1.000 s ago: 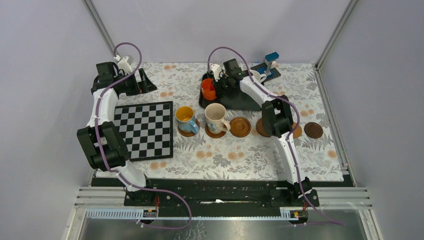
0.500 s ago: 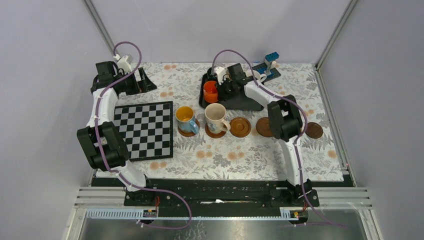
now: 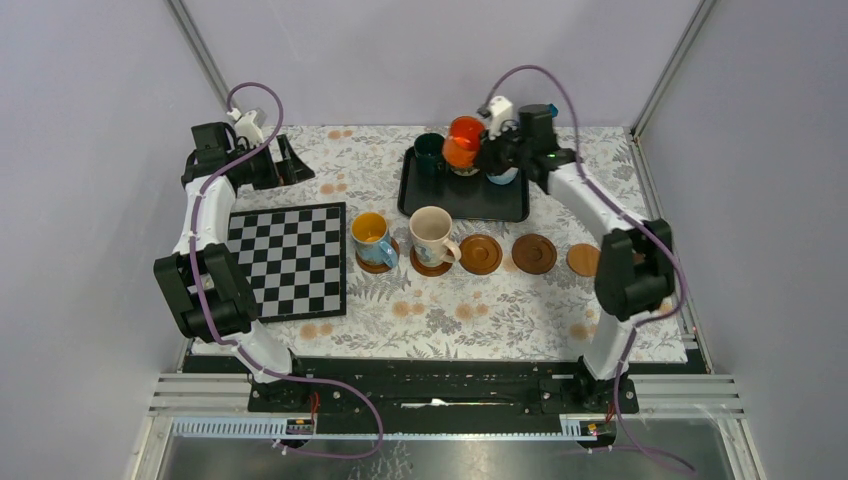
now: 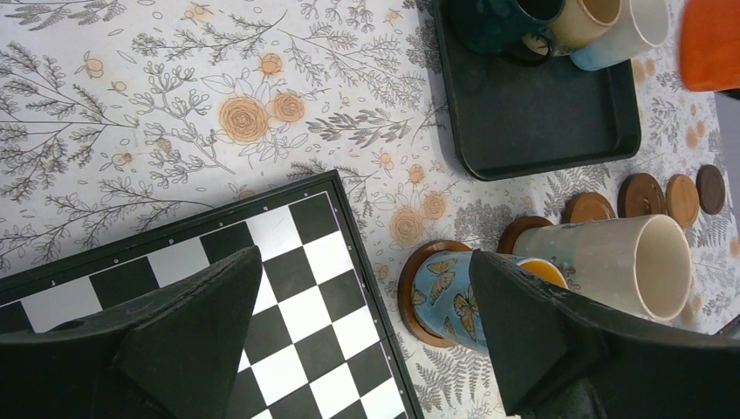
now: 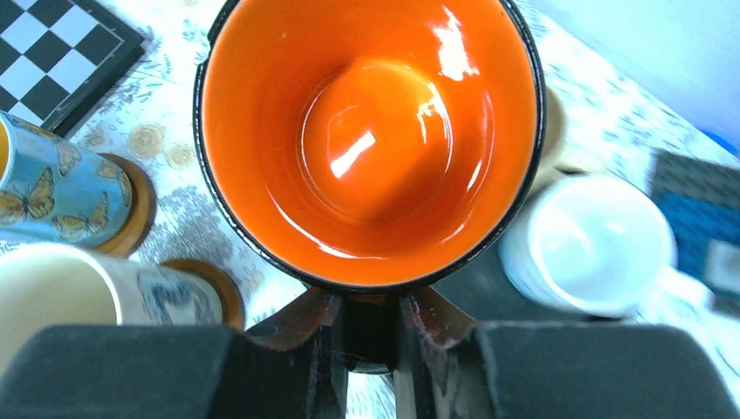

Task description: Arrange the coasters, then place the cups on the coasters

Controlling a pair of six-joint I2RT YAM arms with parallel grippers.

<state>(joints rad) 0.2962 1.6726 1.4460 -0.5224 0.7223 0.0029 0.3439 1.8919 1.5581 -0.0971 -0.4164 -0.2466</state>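
Right tool (image 5: pixel 367 336), pinched apparently on the handle of the orange cup (image 5: pixel 375 140), should carry it level to a bare coaster (image 3: pixel 481 253); left tool (image 4: pixel 366 301) stands wide open, empty.

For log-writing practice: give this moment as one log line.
left gripper: open; right gripper: shut on orange cup above tray; blue cup, cream cup: on coasters; four coasters bare

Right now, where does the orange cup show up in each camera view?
Top external: the orange cup, in the right gripper, over the black tray's far side.
Left wrist: top right corner, cut off.
Right wrist: fills the centre, seen from above.
Shared landmark: the blue butterfly cup.
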